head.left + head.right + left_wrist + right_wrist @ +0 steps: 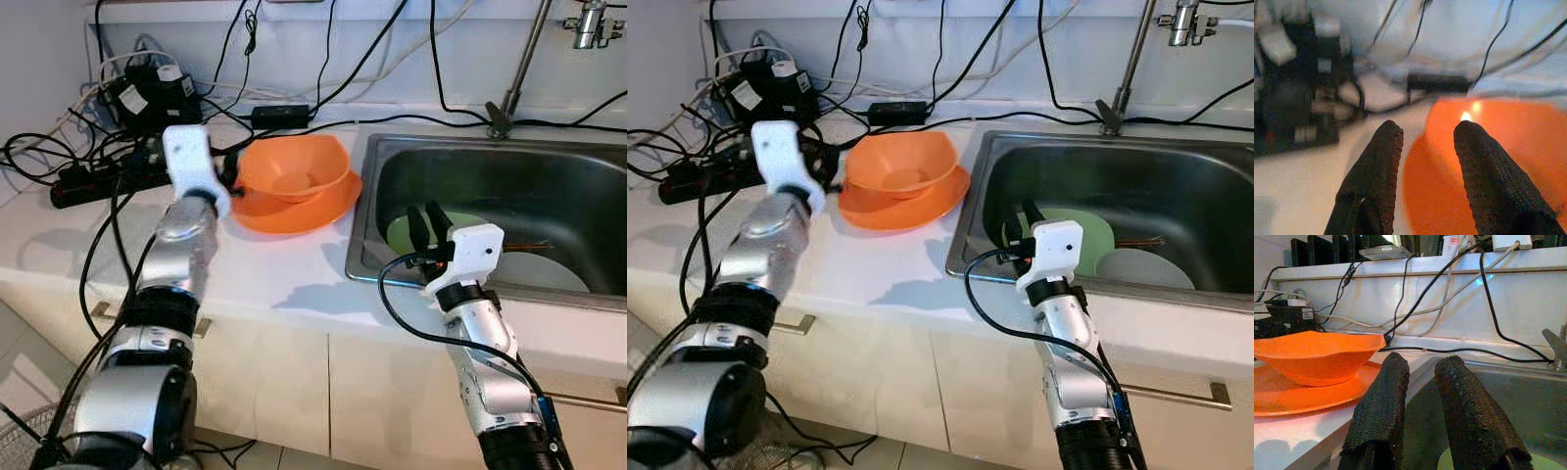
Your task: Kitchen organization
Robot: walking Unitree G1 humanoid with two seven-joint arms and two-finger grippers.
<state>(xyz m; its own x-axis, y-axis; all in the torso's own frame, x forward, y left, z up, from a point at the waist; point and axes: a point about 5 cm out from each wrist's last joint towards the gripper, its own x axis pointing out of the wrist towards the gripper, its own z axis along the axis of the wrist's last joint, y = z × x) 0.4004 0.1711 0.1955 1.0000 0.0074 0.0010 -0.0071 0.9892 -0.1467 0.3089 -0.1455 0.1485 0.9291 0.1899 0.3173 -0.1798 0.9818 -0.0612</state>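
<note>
An orange bowl (294, 168) sits in an orange plate (312, 210) on the white counter, just left of the steel sink (364, 235). My left gripper (1425, 129) is open at the plate's left edge, with the orange rim showing between its fingers (1476, 161). Inside the sink lie a green plate (468, 223) and a white plate (554, 272). My right gripper (429, 221) hovers over the sink's front left corner above the green plate, open by a narrow gap with nothing between its fingers (1388, 396).
Black power strips (93, 181), adapters (147, 96) and many cables crowd the counter's back left and trail along the wall. A faucet pipe (517, 69) rises behind the sink. Bare counter (284, 269) lies in front of the orange plate.
</note>
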